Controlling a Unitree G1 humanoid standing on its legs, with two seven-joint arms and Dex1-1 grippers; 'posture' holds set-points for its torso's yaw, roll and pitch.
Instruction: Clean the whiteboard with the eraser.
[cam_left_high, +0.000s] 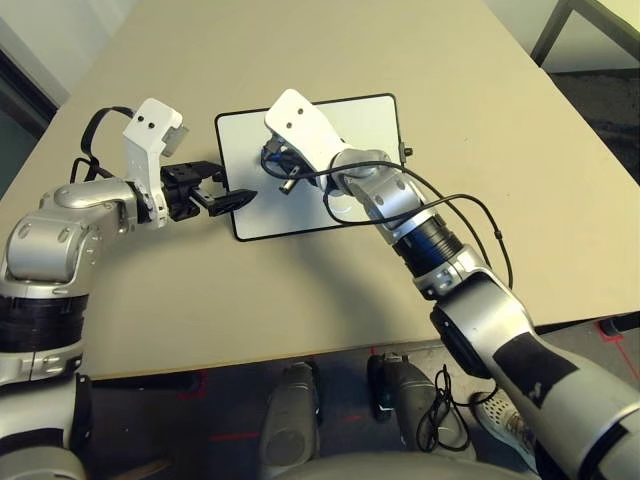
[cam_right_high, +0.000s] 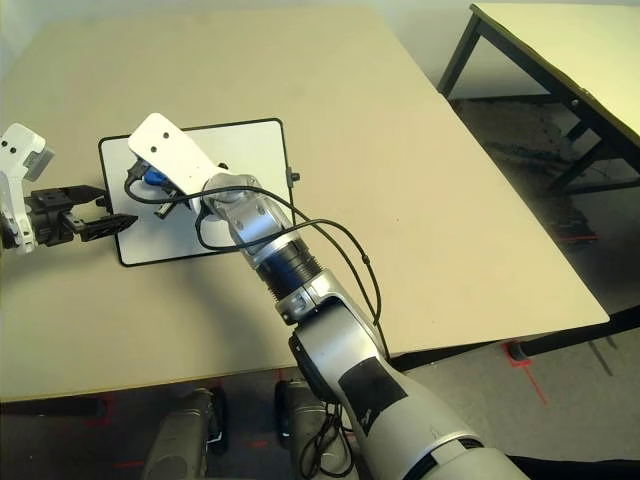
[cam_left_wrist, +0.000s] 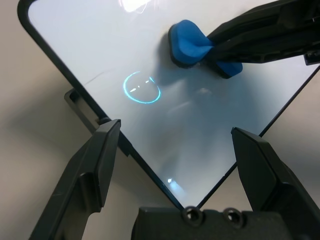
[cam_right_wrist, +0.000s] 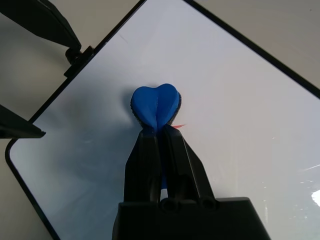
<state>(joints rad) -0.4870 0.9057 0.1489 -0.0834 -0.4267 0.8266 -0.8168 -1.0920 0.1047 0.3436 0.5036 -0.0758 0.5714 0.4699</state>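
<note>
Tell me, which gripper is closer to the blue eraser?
Right. The right gripper is shut on the eraser, pressing it on the whiteboard. The left gripper is open at the board's left corner, apart from the eraser.

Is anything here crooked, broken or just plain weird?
Mostly tidy. The blue eraser looks oddly pinched, folded almost heart-shaped by the right pincer squeezing its middle against the whiteboard. The board lies slightly askew on the table.
</note>
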